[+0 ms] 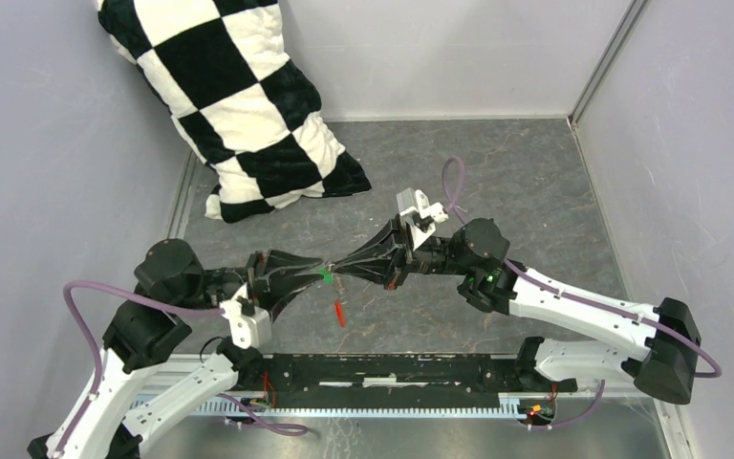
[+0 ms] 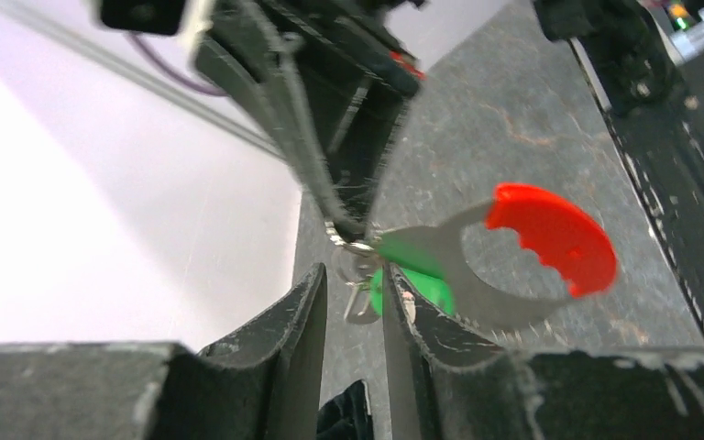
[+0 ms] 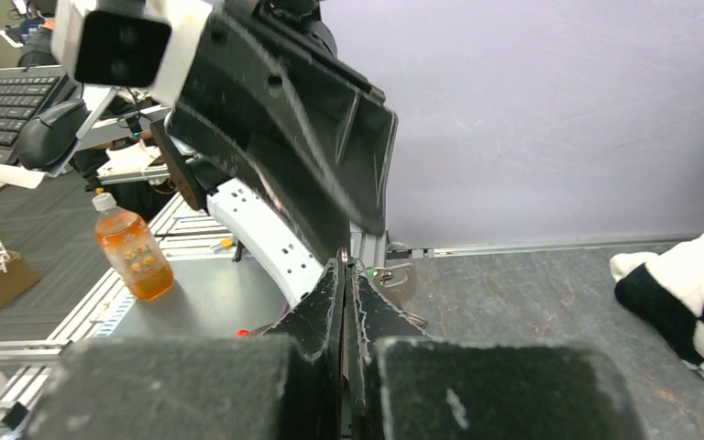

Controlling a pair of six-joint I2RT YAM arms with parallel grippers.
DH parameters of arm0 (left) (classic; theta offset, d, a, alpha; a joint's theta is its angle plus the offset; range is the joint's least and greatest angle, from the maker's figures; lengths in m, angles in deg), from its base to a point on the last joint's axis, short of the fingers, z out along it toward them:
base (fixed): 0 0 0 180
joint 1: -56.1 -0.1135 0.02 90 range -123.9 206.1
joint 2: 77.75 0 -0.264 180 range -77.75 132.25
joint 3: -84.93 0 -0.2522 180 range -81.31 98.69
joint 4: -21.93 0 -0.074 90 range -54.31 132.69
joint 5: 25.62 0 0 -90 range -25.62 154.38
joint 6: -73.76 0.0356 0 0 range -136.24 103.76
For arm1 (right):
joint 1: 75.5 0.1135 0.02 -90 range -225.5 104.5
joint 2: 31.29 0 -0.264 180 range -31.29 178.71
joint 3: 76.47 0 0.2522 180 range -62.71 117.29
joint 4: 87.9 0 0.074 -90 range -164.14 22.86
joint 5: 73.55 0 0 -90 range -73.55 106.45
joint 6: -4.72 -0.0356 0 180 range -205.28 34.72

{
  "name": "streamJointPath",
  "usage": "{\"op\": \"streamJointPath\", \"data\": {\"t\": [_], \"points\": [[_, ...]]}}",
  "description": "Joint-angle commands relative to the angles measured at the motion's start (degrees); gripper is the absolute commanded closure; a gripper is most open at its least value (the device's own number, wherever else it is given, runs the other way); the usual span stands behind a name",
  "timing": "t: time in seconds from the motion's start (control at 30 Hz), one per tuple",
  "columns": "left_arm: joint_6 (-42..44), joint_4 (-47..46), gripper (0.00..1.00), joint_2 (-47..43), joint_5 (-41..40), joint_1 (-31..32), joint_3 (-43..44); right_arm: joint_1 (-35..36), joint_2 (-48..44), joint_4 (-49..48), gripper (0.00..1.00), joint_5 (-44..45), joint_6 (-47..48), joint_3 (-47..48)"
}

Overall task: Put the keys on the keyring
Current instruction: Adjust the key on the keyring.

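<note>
Grey walls close in a dark speckled desk [image 1: 535, 191], with a checked pillow [image 1: 248, 105] leaning in the far left corner. Above the middle of the desk, the 2 arms meet tip to tip.

The right gripper [image 1: 339, 271] comes in from the right with its fingers pressed together. In the left wrist view its tip appears to be pinching the thin silvery keyring [image 2: 359, 249] by the ring itself. The red tag [image 1: 340, 313] hangs from the ring, its long axis pointing down toward the desk, clear of both grippers.

The left gripper [image 2: 357, 286] faces it from the left with its fingers spread and a plain gap between them. It grips nothing that I can make out. The small links of the ring dangle inside that gap. The key [image 2: 417, 286] lies just beside them — its green head sits just beyond the tip of 1 finger, partly hidden behind it, and its blade is too blurred to trace.

The next move depends on this: the key sits just below and to 1 side of the pinched ring, nearly touching it and well inside the left gripper's reach. The left arm is the nearer one to work it, while the right arm only has to hold the ring steady. Whether the key is already threaded on the ring I cannot tell — the metal there is small and smeared.
</note>
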Motion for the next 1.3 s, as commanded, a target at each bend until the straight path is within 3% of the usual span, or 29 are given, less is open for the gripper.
{"op": "streamJointPath", "data": {"t": [0.0,0.13,0.4,0.73,1.03,1.13,1.27], "points": [[-25.33,-12.99,0.65,-1.05,-4.61,0.05,1.44,1.01,-3.17,-5.93,0.99,4.22,5.4,-0.47],[-33.72,-13.33,0.66,-0.68,-2.35,-0.03,1.12,1.56,-3.93,-4.12,0.99,4.67,9.3,0.03],[-41.91,-16.32,0.68,0.8,-3.8,-0.09,0.04,3.58,-2.99,3.69,0.99,5.41,16.49,4.15],[-39.87,-11.41,0.72,1.88,-4.7,-0.04,0.97,4.27,-2.1,6.01,0.99,5.49,19.52,6.58],[-37.41,-10.25,0.97,1.37,-6.97,-0.09,0.36,4.57,-3.28,9.23,0.99,6.71,21.99,7.29],[-36.98,-10.07,0.98,1.36,-7.16,-0.07,0.46,4.63,-3.44,12.51,0.99,6.5,22.52,8.8],[-35.95,-10.25,0.98,1.83,-7.55,-0.09,0.89,4.6,-2.19,23.71,0.83,5.77,25.64,14.37]]}}
